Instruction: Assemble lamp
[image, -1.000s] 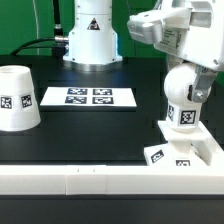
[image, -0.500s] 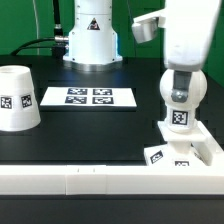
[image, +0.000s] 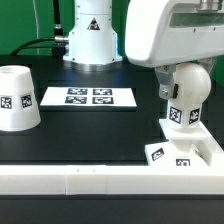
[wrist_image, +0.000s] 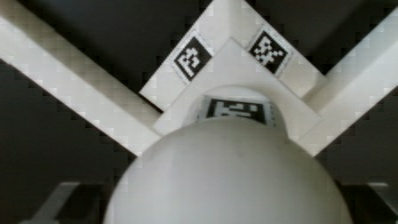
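The white bulb (image: 180, 115) stands on the flat square base (image: 188, 152) at the exterior view's right, leaning slightly. My gripper (image: 186, 82) comes down from above and is shut on the bulb's round head; one dark finger (image: 165, 90) shows beside it. In the wrist view the bulb's head (wrist_image: 222, 165) fills the space between the jaws, and the tagged base (wrist_image: 228, 70) lies beneath it. The tapered shade (image: 18, 97) stands mouth down at the exterior view's far left, away from the gripper.
A long white rail (image: 90, 180) runs along the front and turns a corner round the base at the exterior view's right. The marker board (image: 88, 97) lies at the middle back. The arm's pedestal (image: 92, 35) stands behind it.
The arm's hand has swung round above the bulb and now looms larger. The bulb's lean has shifted slightly with it. The shade and base have not moved.
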